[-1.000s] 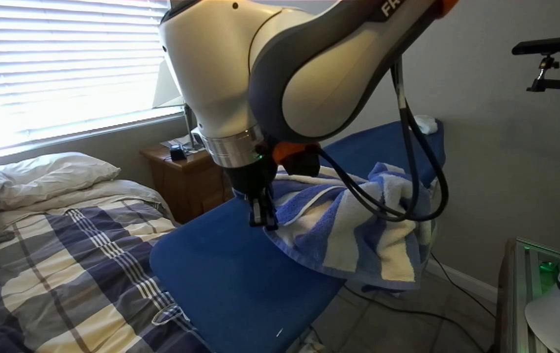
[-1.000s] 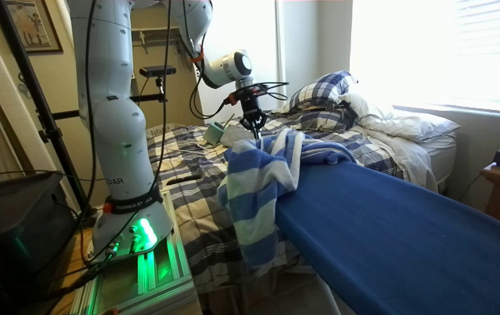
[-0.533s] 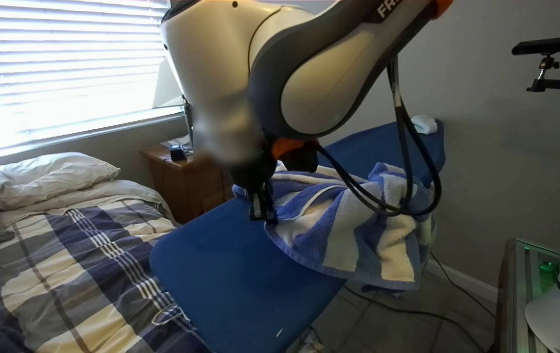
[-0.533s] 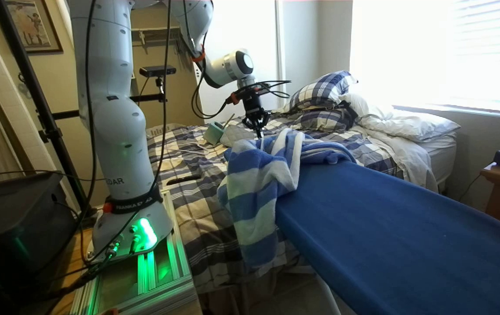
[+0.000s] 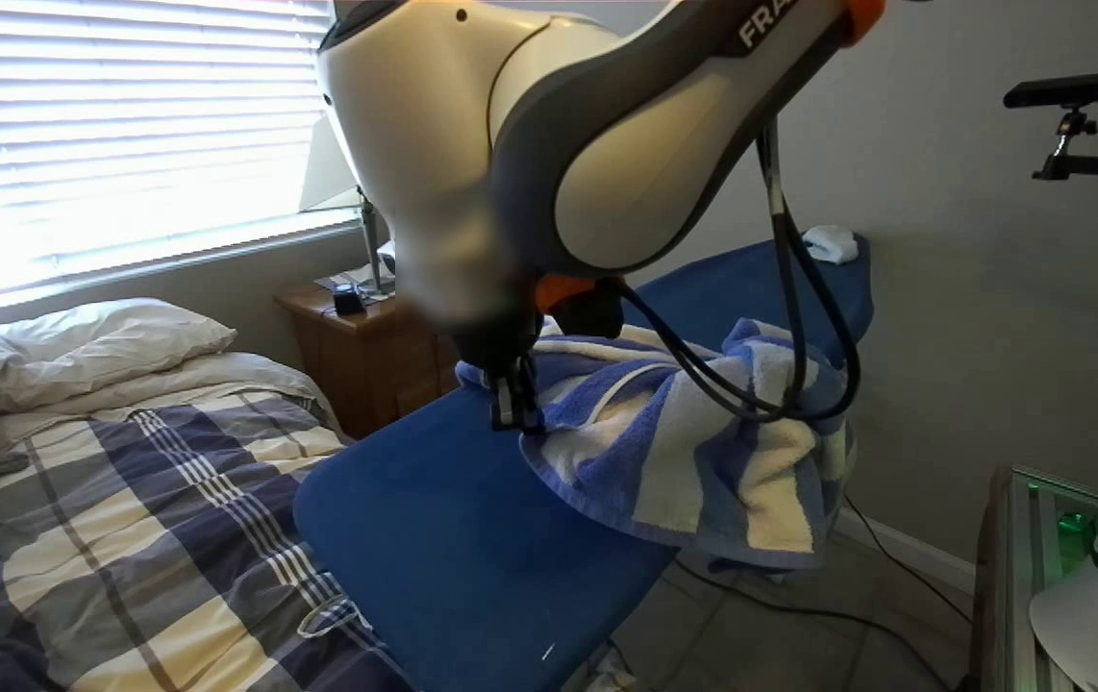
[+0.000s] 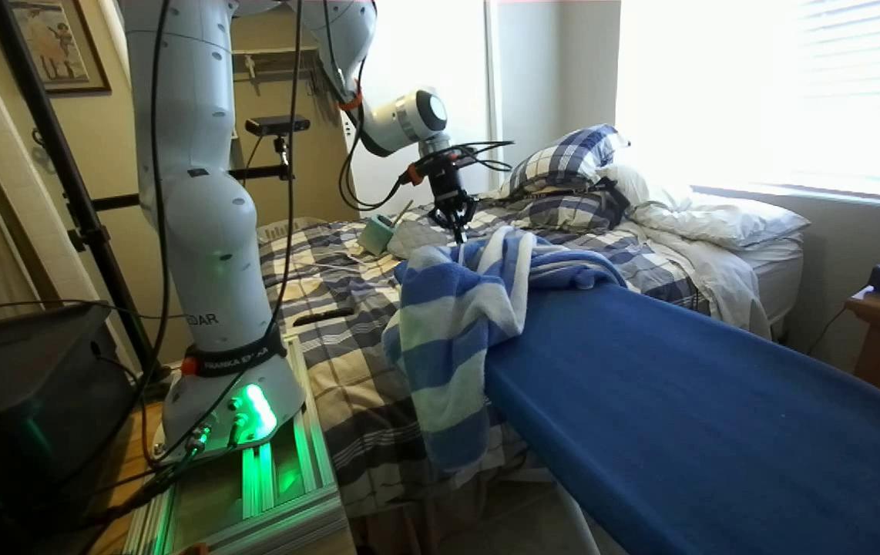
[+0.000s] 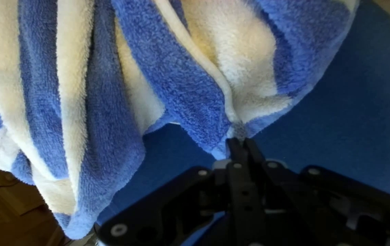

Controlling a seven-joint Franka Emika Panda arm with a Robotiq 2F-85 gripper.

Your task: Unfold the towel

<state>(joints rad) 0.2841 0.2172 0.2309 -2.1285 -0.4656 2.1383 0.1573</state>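
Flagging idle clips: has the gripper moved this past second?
Yes, slightly: in an exterior view, the gripper has shifted up the picture against the blue board.

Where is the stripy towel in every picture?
In an exterior view, the striped towel lies right of centre.
In an exterior view, the striped towel hangs near the middle.
In the wrist view, the striped towel covers most of the upper left.
All share the blue ironing board beneath it.

The towel point(image 5: 679, 461) is blue-and-cream striped — the board point(image 5: 472, 538) solid blue, the bed cover point(image 5: 145, 548) plaid.
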